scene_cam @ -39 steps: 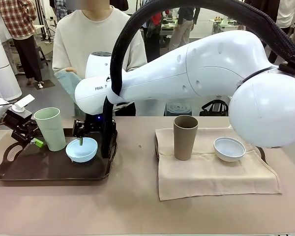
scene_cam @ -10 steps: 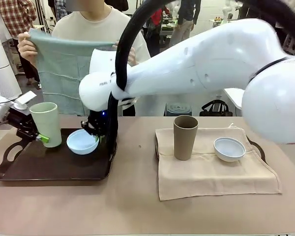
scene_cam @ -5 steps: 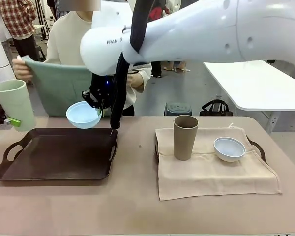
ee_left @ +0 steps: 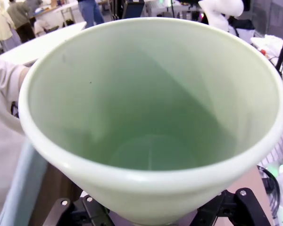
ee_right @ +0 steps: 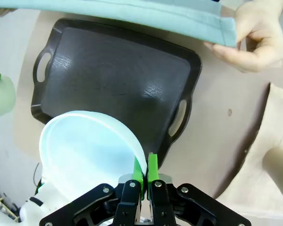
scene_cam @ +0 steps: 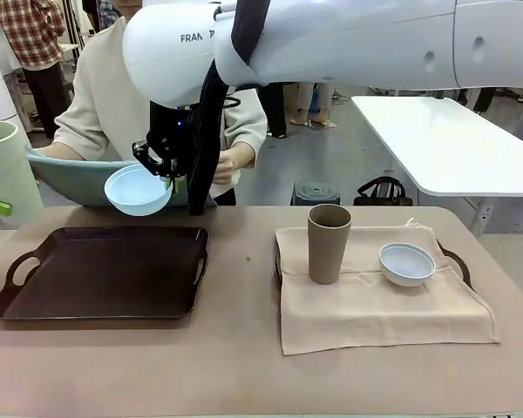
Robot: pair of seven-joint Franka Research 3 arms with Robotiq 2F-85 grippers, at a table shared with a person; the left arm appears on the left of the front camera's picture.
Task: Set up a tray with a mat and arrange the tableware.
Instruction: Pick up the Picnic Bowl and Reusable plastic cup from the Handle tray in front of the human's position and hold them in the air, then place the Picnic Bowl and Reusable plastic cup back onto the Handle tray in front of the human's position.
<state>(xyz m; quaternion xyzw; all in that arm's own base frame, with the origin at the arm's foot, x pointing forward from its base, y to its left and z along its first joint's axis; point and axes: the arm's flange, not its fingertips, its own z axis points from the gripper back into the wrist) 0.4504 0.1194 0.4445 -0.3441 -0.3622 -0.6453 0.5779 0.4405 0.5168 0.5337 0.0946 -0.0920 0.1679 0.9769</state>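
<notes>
Green pads of the right gripper (ee_right: 143, 175) are clamped on the rim of the light blue bowl (scene_cam: 138, 190), which is held in the air above the far edge of the dark tray (scene_cam: 96, 274). The pale green tumbler (scene_cam: 5, 174) is held aloft at the left; it is seated between the left gripper's fingers, but whether these are pressed against it cannot be told. Both pieces appear to be held off the tray so that its surface is left bare for a mat. A teal mat (scene_cam: 78, 178) is held by the person's hands (ee_right: 247, 35) just beyond the tray. On the tabletop (scene_cam: 244, 366) to the right, the brown tumbler (scene_cam: 328, 244) and the bluish-white bowl (scene_cam: 406, 264) stand on a beige mat (scene_cam: 375, 309) over a second tray.
</notes>
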